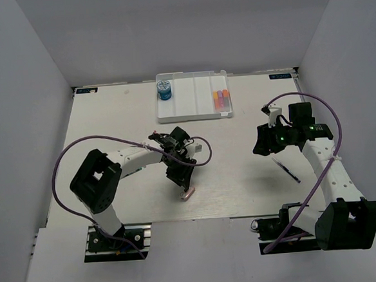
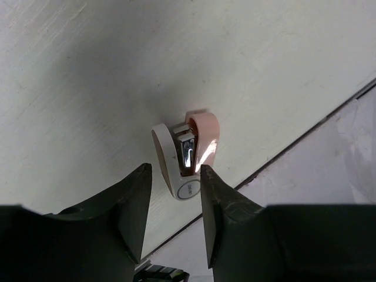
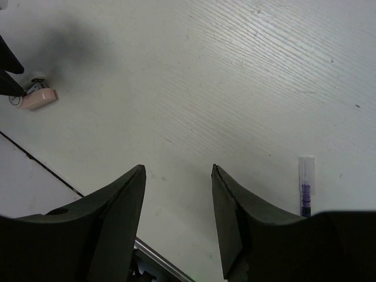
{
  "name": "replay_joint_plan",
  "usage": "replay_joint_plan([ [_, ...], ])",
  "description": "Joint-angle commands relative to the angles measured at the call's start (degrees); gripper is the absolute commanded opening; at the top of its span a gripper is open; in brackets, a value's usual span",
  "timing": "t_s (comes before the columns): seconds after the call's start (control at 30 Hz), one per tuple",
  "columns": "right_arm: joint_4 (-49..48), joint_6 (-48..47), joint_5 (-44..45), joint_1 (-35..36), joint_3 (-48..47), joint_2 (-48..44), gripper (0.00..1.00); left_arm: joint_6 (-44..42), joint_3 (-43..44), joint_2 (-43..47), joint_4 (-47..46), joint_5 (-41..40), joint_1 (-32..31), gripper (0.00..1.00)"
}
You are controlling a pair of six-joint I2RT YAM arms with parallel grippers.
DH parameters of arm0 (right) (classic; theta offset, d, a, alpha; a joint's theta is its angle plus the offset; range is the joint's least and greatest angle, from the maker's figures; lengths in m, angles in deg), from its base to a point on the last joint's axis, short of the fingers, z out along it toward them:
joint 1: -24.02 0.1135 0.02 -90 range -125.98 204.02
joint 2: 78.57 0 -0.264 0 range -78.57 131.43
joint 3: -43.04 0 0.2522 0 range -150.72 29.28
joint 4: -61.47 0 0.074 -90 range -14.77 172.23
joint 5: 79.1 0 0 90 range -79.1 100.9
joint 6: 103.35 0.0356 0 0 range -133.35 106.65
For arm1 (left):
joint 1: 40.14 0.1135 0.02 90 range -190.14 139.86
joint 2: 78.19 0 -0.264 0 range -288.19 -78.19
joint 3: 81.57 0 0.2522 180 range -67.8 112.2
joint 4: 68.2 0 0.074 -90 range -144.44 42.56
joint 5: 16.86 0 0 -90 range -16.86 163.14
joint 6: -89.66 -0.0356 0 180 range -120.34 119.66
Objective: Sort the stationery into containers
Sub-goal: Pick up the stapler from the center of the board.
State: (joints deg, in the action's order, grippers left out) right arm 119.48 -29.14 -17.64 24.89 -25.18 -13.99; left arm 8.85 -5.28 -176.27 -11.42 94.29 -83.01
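Note:
A small pink and white piece of stationery (image 2: 185, 155) lies on the table near its front edge, also visible from above (image 1: 188, 194). My left gripper (image 2: 175, 170) hangs open just over it, the item's near end level with the fingertips and nothing gripped. My right gripper (image 3: 178, 169) is open over bare table, empty. A thin dark pen (image 1: 287, 171) lies just right of it, its clear cap (image 3: 306, 176) showing beside the right finger. The white divided tray (image 1: 194, 111) at the back holds a blue roll (image 1: 164, 90) and short markers (image 1: 220, 100).
Purple cables loop from both arms, one (image 1: 202, 154) beside the left wrist. White walls enclose the table on three sides. The table's front edge seam (image 2: 305, 138) runs close in front of the pink item.

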Motion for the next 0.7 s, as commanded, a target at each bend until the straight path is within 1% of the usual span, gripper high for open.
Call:
replay_joint_plan([
  [0.0,0.5,-1.3,0.4,0.0,0.0,-0.8,0.55,0.7,1.4,-0.5,-0.8,-2.9,-1.0,0.48],
  [0.13,0.7,-1.6,0.7,0.0,0.1,-1.3,0.55,0.6,0.3,-0.6,-1.0,-4.5,-1.5,0.45],
  [0.23,0.6,-1.5,0.6,0.0,0.2,-1.5,0.55,0.7,-0.2,-0.6,-1.2,-5.9,-1.5,0.4],
  [0.33,0.3,-1.1,0.3,0.0,0.1,-1.6,0.55,1.5,-0.2,-1.1,-1.2,-5.9,-1.5,0.28],
  [0.37,0.1,-0.8,0.3,-0.1,0.2,-1.6,0.56,1.7,-0.1,-1.0,-1.2,-5.7,-1.5,0.21],
  [0.43,-0.4,0.0,0.1,0.0,0.4,-2.1,0.58,2.3,0.1,-1.0,-1.2,-6.1,-1.5,0.13],
  [0.47,-0.6,0.2,-0.3,0.0,0.5,-2.3,0.59,2.7,0.3,-0.6,-1.2,-5.9,-1.5,0.06],
  [0.5,-0.7,0.7,-0.5,-0.1,0.5,-2.5,0.59,3.6,0.5,-0.4,-1.1,-5.1,-0.3,0.02],
  [0.53,-1.1,1.2,-0.6,0.0,0.4,-2.6,0.6,4.1,0.5,-0.3,-1.4,-4.0,-0.3,0.0],
  [0.63,-2.7,3.5,-1.3,-0.1,-0.8,-3.2,0.6,7.1,3.1,1.8,-3.6,-3.3,1.4,0.0],
  [0.67,-2.9,5.4,-1.3,-0.1,-1.5,-3.4,0.6,8.5,5.7,2.7,-4.5,-3.1,1.9,0.0],
])
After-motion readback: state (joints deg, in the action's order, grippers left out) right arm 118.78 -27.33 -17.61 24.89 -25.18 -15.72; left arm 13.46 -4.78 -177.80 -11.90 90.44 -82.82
